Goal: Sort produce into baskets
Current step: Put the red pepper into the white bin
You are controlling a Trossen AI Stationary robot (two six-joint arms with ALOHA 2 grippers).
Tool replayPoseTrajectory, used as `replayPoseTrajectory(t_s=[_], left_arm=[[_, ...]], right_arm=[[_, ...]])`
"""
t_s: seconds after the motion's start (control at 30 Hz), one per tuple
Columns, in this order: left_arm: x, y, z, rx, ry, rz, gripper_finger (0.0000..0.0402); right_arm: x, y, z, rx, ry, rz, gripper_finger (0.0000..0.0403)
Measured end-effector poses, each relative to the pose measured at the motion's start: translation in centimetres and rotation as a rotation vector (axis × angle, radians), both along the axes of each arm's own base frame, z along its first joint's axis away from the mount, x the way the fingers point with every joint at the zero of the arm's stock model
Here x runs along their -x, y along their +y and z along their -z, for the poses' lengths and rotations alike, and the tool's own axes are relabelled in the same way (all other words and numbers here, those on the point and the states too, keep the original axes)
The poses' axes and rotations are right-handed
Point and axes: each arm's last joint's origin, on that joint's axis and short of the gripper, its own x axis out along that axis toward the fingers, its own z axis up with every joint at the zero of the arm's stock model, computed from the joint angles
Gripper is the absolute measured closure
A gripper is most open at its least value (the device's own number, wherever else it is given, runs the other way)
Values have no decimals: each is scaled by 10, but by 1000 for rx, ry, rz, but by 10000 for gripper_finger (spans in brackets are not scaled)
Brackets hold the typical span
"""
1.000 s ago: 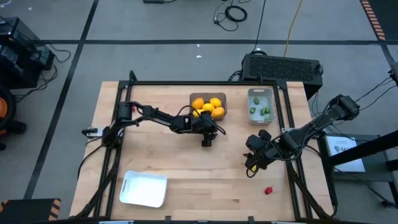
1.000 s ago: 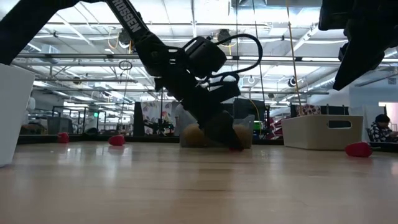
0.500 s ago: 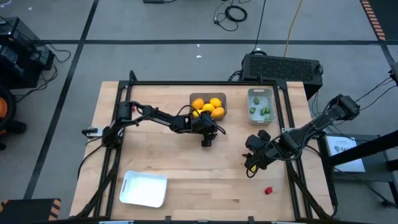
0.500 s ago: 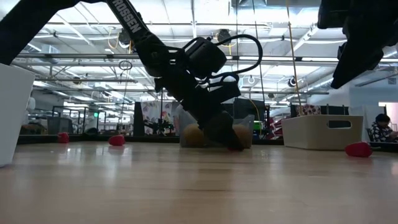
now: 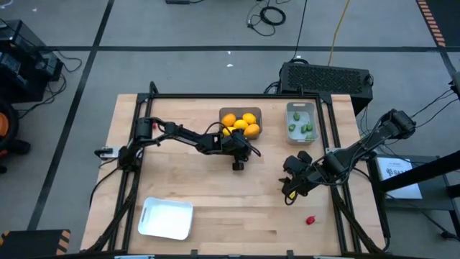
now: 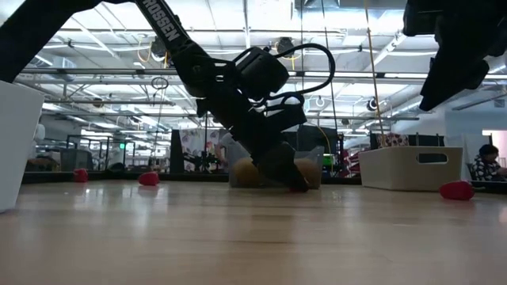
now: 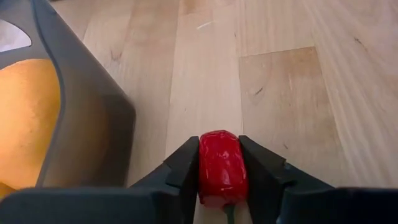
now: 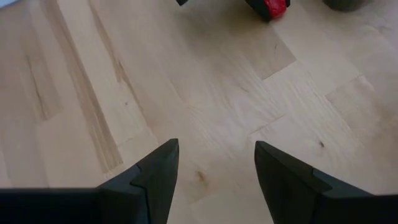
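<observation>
Robotics lab or industrial workshop — open hall with grey concrete floor (image 5: 180,29), cables (image 5: 272,14) trailing across it, hazard-striped tape (image 5: 433,20), exposed ceiling trusses (image 6: 238,32) with strip lights; wooden table (image 5: 215,208) in a black frame (equipment racks beyond).

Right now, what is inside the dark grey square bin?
The dark grey bin holds yellow and orange round fruits, piled together. The left gripper, just in front, is shut on a small red piece. Anything beneath the pile is covered.

A glossy red toy piece (image 7: 222,167) sits between the black left claw (image 7: 222,177) fingers, over the pale wooden table (image 7: 298,93); an orange fruit (image 7: 25,118) lies beside the claw.
</observation>
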Motion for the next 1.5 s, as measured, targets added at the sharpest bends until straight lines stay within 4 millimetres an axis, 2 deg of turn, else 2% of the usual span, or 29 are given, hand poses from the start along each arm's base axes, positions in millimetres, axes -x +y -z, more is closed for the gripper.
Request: replayPoseTrajectory(t_s=[0.27,0.43,0.9,1.27,1.5], left_arm=[[0,0,0,-1,0,-1,304],[2,-4,-7,20,3,15,305],[3,-42,-59,10,-132,114,305],[7,-72,-73,14,-153,185,305],[11,-84,-83,13,-170,211,305]], right_arm=[[-1,0,0,-19,-13,20,202],[-2,1,-1,-26,-26,35,202],[-5,1,-3,-20,-83,67,202],[-10,4,-7,-81,-147,92,202],[-11,5,-8,-101,-160,105,202]])
